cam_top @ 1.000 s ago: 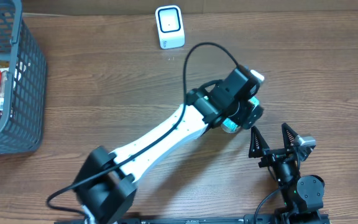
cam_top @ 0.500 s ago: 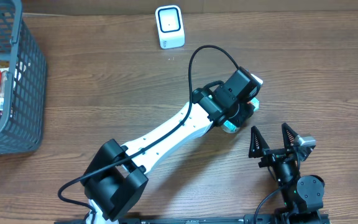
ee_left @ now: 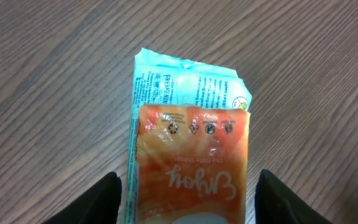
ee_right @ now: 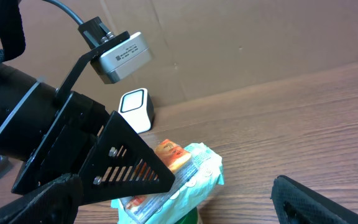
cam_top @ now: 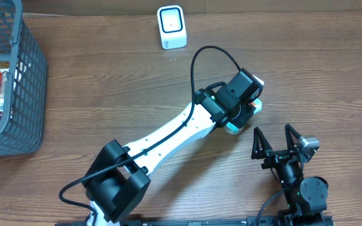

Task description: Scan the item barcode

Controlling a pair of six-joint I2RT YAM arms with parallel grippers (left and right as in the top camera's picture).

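Left arm [cam_top: 168,135]: white, stretched on a diagonal from the near-left base out past the middle of the table, with a black cable looping over the wrist.
Left gripper [ee_left: 191,199]: pointing down at a slant, jaws partway shut, one dark finger on each long side of the packets. Looks like a pinch, though the contact itself is cut off at the bottom of the wrist view.
Packets [ee_left: 191,155]: an orange one lying flat on a teal one, long edges lined up. Teal crimped end poking out beyond the orange, and orange print upside down to the wrist camera.
Where: right of centre over the table [cam_top: 105,81], just beside the right gripper's fingertips, well apart from the scanner.
Scanner [cam_top: 171,26]: small white box standing at the far edge, square face ringed in a darker line. Seen from the right wrist, sits behind the packets.
Right gripper [cam_top: 272,130]: low at the near-right, fingers splayed wide in a V, aimed toward the packets.
Basket [cam_top: 17,88]: grey lattice, far left, partly out of frame, small packaged goods inside.
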